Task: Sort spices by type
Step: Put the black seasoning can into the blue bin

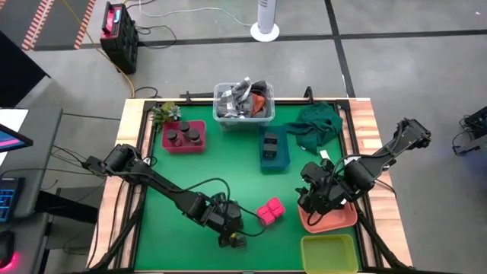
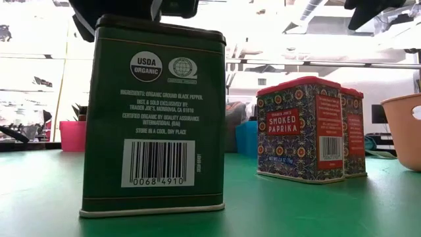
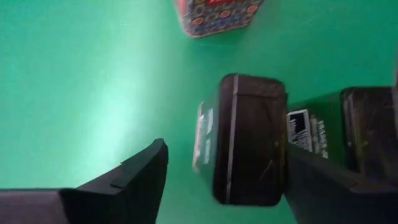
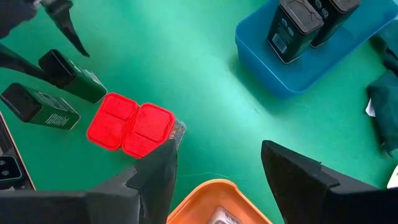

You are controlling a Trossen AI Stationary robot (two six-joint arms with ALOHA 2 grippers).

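Two dark green spice tins stand upright on the green mat near its front edge. My left gripper (image 3: 224,149) hangs open just above one tin (image 3: 249,146), a finger on either side of its top. The second tin (image 3: 348,130) stands beyond one finger. In the low view this tin (image 2: 154,118) fills the foreground, with the gripper over its lid. Two red-lidded paprika tins (image 1: 269,211) stand side by side close by. My right gripper (image 4: 217,168) hovers open above the orange tray (image 4: 217,202), holding nothing. My left gripper comes slanting down from above. One finger (image 3: 323,186) stands between the two tins, right beside the nearer tin's side (image 3: 283,124); I cannot tell whether it touches. The other finger (image 3: 134,180) is clear of the tin, with bare mat between.
At the back stand a blue tray (image 1: 272,146) with two dark tins, a pink tray (image 1: 183,137) with dark round jars, a clear bin (image 1: 243,103) of clutter and a green cloth (image 1: 316,125). A yellow tray (image 1: 329,253) sits at the front right.
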